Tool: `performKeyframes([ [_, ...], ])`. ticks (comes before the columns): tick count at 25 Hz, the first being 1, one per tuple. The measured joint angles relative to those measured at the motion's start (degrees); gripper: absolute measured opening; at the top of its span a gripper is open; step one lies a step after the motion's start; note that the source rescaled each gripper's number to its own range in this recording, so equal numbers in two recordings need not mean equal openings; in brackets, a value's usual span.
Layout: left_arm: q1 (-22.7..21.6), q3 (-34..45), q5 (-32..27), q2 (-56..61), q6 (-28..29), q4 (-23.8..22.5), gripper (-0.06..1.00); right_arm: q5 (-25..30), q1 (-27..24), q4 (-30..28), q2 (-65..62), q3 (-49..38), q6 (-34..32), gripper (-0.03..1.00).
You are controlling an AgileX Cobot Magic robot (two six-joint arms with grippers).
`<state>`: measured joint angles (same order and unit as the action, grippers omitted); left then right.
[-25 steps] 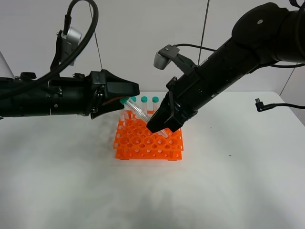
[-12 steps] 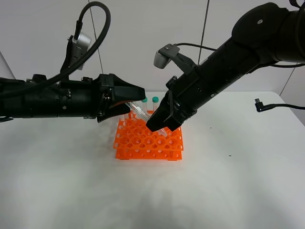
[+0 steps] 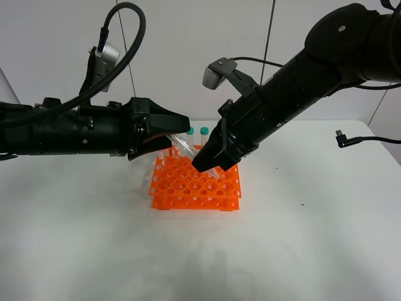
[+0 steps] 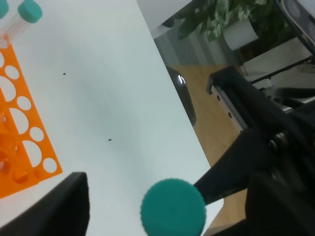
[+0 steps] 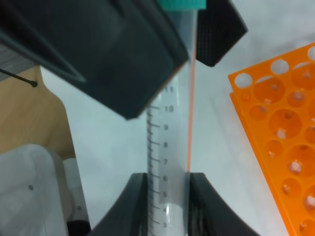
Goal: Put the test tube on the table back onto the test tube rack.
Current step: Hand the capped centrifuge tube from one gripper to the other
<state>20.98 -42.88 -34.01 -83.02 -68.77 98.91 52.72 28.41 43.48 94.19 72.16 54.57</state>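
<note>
White matte table [image 3: 313,238] is filling the scene beneath a pale wall. At left, the left gripper [image 3: 180,130] is hovering level, its jaws standing apart on either side of a teal cap [image 4: 173,206] without touching it. The test tube [image 3: 184,145], slim, clear and printed with graduation marks, is slanting in the air above the back of the orange test tube rack [image 3: 194,188], cap end toward the left gripper. At right, the right gripper [image 3: 212,165] is clamping its fingers [image 5: 140,201] on the tube's lower part. Two teal-capped tubes [image 3: 204,133] are standing upright in the rack's rear row.
</note>
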Motion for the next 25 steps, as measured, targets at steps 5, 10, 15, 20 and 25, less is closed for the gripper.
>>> performKeyframes([
  [5, 0.00, -2.70, 0.18, 0.00, 0.21, 0.05, 0.84, 0.00, 0.00, 0.00, 0.00, 0.00, -0.06, 0.04],
  [10, 0.00, -2.91, 0.18, 0.00, 2.33, -2.42, 0.84, -0.67, 0.00, 0.00, 0.00, 0.00, -0.16, 0.04],
  [15, 0.00, -2.91, 1.15, 0.00, 4.09, -4.04, 0.84, -2.08, 0.00, 0.00, 0.00, 0.00, -0.16, 0.04],
  [20, 0.00, -2.91, 1.93, 0.00, 4.22, -2.81, 0.84, -2.31, 0.00, -0.59, 0.00, 0.00, -0.48, 0.04],
  [25, 0.00, -2.91, 1.98, 0.00, 4.22, -2.72, 0.83, -3.13, 0.00, -0.70, 0.00, 0.00, -1.68, 0.04],
])
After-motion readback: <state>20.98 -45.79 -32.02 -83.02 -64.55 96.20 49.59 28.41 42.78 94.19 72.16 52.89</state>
